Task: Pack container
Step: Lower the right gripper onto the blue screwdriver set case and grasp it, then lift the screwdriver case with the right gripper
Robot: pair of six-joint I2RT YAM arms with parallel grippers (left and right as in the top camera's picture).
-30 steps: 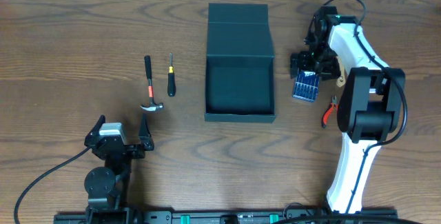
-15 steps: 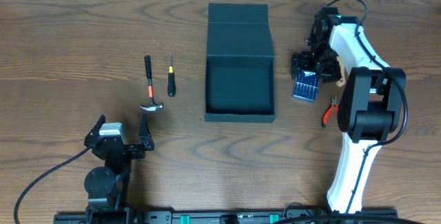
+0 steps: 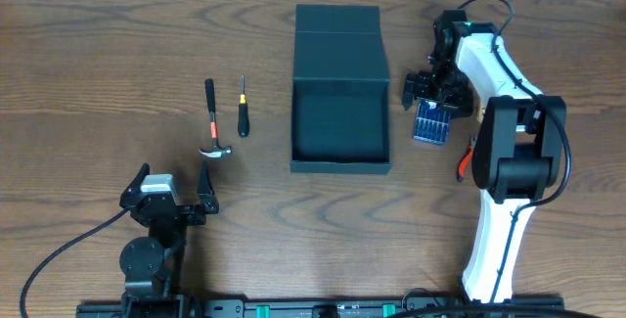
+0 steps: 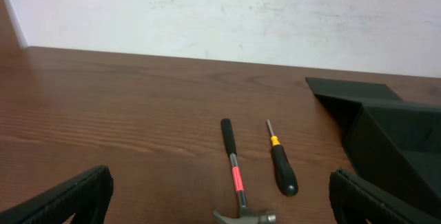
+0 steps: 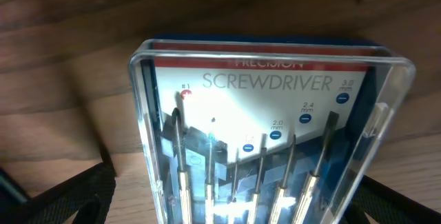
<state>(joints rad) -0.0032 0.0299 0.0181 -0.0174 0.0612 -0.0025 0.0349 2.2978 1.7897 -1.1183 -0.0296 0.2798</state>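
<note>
Two arms are seen at a wooden table (image 3: 98,44), and between them the container (image 3: 340,113) is set, a dark rectangular box. Its flap lid is laid back flat on the far side, so its dark inside is open to view.

To the left of the container, well apart from it, a hammer (image 3: 213,122) is laid with its head toward the near edge, a red band showing on the shaft. Between the hammer and the container, just beside the hammer, a screwdriver (image 3: 243,108) with a black handle and yellow collar is laid, its tip pointing away.

The left gripper (image 3: 173,186) is held left of the container and nearer the robot, just short of the hammer head. Its fingers (image 4: 69,196) are spread wide, and nothing is held between them.

Just to the right of the container, not touching its wall, a clear-lidded case (image 3: 431,122) marked "PRECISION SCREWDRIVER" is seen. The right gripper (image 3: 431,101) is placed over its far end. Its fingers (image 5: 65,196) are spread to either side of the case, and a strip of table is seen between the left finger and the case edge. No clamp on the case can be made out.

Farther right of the container, red-handled pliers (image 3: 467,159) are partly hidden by the right arm.
</note>
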